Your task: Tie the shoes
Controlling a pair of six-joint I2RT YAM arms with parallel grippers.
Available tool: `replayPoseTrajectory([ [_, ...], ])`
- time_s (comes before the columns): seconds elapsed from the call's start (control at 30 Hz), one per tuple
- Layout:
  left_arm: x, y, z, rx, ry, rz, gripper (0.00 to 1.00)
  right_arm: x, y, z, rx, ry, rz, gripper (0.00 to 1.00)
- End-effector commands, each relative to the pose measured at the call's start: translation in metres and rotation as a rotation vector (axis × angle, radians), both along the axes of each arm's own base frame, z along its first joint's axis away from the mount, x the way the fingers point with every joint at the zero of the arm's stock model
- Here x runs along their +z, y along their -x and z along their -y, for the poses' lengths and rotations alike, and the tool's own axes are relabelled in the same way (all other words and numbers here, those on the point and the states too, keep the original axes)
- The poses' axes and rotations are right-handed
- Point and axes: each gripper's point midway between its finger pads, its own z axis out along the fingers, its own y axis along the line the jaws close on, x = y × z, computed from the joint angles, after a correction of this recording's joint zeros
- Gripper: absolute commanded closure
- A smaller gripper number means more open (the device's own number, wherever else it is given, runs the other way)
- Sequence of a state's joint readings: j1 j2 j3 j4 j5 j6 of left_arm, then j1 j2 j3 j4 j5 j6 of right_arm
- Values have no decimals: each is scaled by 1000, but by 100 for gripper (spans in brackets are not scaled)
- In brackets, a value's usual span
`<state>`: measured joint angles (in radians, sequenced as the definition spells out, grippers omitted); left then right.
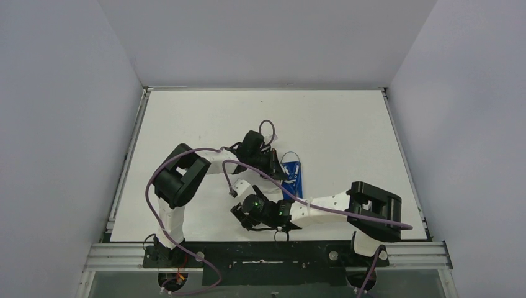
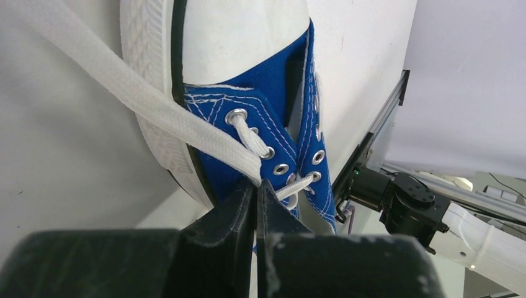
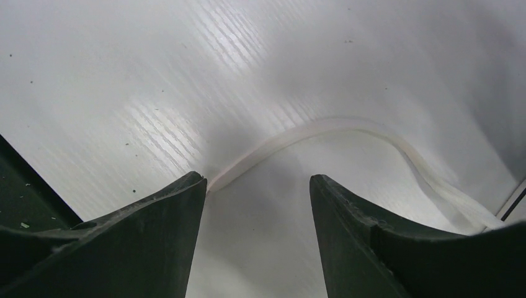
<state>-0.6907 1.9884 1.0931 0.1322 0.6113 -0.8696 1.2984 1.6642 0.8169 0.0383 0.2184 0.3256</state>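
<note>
Our sneaker (image 1: 293,177) sits mid-way across the tabletop (image 1: 205,124), nearer the front edge. Left gripper (image 2: 255,192) is pinched tight on a lace (image 2: 155,105) by the eyelets (image 2: 236,115). Right gripper (image 3: 257,181) hangs spread over slack lace (image 3: 310,130). Laces look floppy and light, so we'd grab near the end.

You had the sneaker (image 2: 248,118) lying on the table just ahead of the left fingers (image 2: 239,217), with its toe pointing away from them. It was blue canvas with a white toe cap (image 2: 242,37), a ribbed white sole rim (image 2: 149,56) and metal eyelets. A flat white lace (image 2: 124,87) ran loosely from between those fingertips out past the sole rim. The other lace (image 3: 298,133) lay slack on the table, curving across the gap ahead of the right fingers (image 3: 167,211), its near end just beside one fingertip.
</note>
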Motion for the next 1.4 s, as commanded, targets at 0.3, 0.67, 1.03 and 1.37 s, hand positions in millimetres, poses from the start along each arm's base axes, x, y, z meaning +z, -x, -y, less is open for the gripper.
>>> replayPoseTrajectory([
  [0.3, 19, -23, 10, 31, 100, 56, 100, -22, 24, 26, -89, 85, -18, 51],
  [0.67, 24, -25, 5, 46, 84, 80, 100, 37, 23, 63, -206, -4, -39, 100],
  [1.03, 39, -22, 11, 21, 102, 116, 100, 139, -8, 166, -484, -31, -22, 100],
  [1.37, 57, -21, 9, -2, 95, 99, 100, 175, -121, 241, -674, -152, -114, 100],
])
